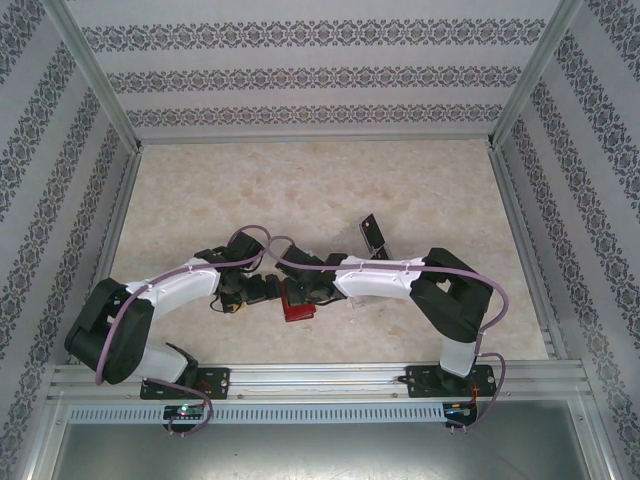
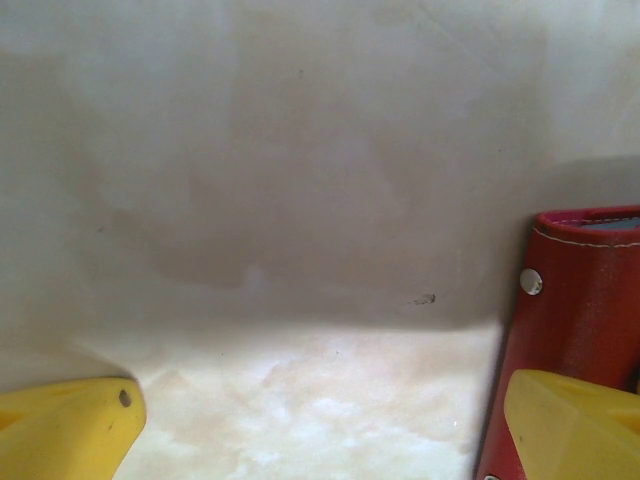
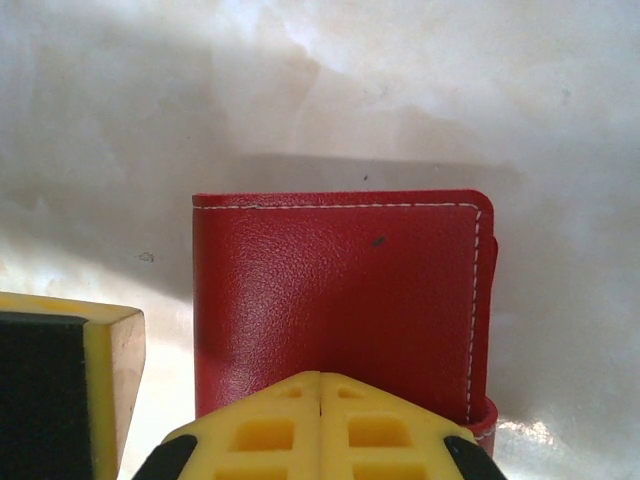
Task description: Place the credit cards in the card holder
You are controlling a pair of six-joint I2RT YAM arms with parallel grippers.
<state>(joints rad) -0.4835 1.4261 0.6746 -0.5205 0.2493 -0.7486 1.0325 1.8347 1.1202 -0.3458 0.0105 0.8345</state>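
Position: the card holder (image 3: 335,300), a small red leather-like folding wallet with white stitching, lay in the near half of the table, between the two arms.
Condition: it was folded shut, red cover up.
Orientation: in the right wrist view its long axis ran up and down the picture, with one stitched edge on the far side and the rounded corner and snap tab to the right.
Credit cards: a thin dark rectangular piece (image 1: 374,232) lay well apart, farther back; the count could not be told.
Progress: no card was seen in the wallet, so loading was judged unfinished and the wallet unopened.
Right gripper (image 3: 320,405): the yellow fingers were pressed together over the wallet's cover; contact could not be told.
Left gripper (image 2: 320,400): the fingers were spread with nothing between them, one just beside the wallet.
Surface: beige marbled table (image 1: 200,200).
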